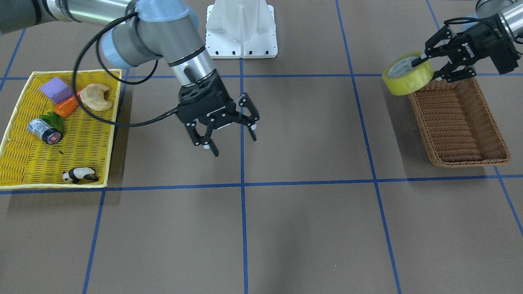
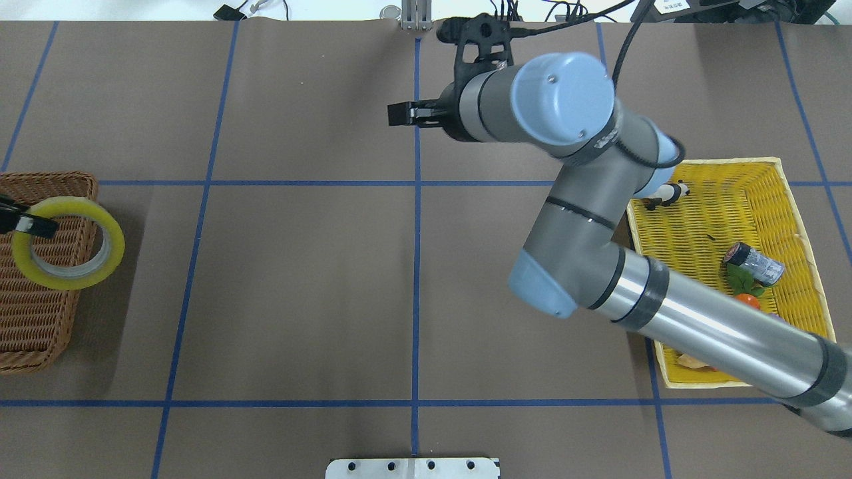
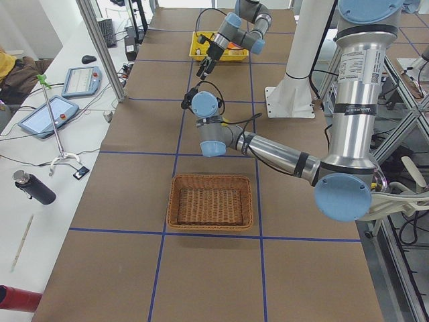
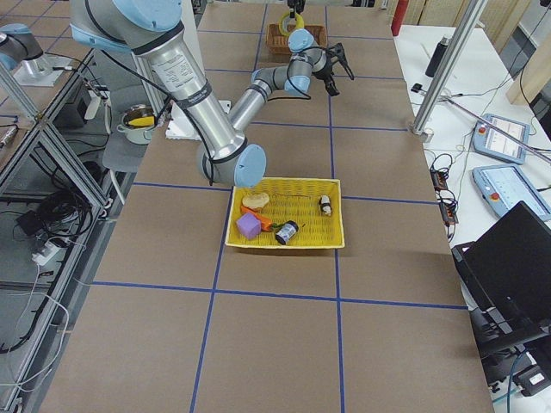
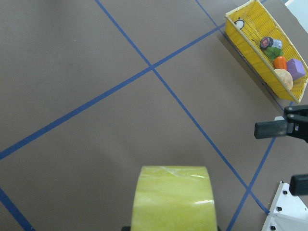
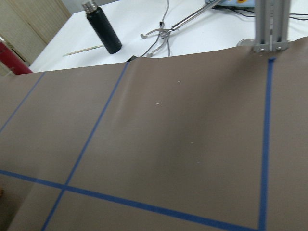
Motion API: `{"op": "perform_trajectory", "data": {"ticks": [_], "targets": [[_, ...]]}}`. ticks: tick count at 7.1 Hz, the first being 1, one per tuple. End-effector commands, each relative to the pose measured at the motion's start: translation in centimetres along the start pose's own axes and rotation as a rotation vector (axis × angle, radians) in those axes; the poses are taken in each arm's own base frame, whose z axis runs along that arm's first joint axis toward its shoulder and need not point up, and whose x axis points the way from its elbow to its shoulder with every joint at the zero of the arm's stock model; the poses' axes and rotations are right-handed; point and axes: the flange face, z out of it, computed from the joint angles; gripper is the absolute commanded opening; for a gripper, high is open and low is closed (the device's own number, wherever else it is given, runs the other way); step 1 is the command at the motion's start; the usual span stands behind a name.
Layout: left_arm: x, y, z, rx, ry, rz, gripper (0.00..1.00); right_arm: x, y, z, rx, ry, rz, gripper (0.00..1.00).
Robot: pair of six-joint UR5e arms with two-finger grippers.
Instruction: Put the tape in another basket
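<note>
The tape [image 1: 408,77], a yellow-green roll with a pale core, hangs in my left gripper [image 1: 429,68], which is shut on the roll's wall with one finger inside the core. The roll is held in the air over the inner rim of the brown wicker basket [image 1: 457,122], half over the basket and half over the table. The overhead view shows the same: tape [image 2: 66,243] across the rim of the basket [image 2: 33,319], which holds nothing. The left wrist view shows the tape [image 5: 173,197] from behind. My right gripper [image 1: 234,145] is open and empty above the table's middle.
A yellow woven tray [image 1: 61,72] at the other end holds a purple block [image 1: 56,90], a croissant [image 1: 96,96], a carrot [image 1: 66,107], a small grey cylinder [image 1: 44,130] and a panda figure [image 1: 79,174]. A white mount base [image 1: 241,28] stands at the robot's side.
</note>
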Motion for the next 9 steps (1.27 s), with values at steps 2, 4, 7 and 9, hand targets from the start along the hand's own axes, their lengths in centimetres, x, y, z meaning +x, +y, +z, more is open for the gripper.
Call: {"op": "perform_trajectory", "data": {"ticks": [2, 4, 7, 9], "targets": [[-8.7, 6.6, -3.3, 0.078, -0.024, 0.013, 0.00, 13.4, -7.4, -4.7, -0.069, 0.062, -0.061, 1.00], [-10.4, 6.2, -6.6, 0.229, -0.135, -0.045, 0.00, 16.9, -8.6, -6.0, -0.071, 0.085, -0.063, 1.00], [-12.9, 5.8, -7.1, 0.367, -0.269, -0.136, 0.00, 18.8, -9.0, -6.6, -0.077, 0.106, -0.050, 1.00], [-14.2, 6.9, -6.9, 0.372, -0.256, -0.296, 0.00, 28.9, -11.5, -11.2, -0.205, 0.222, -0.052, 1.00]]}}
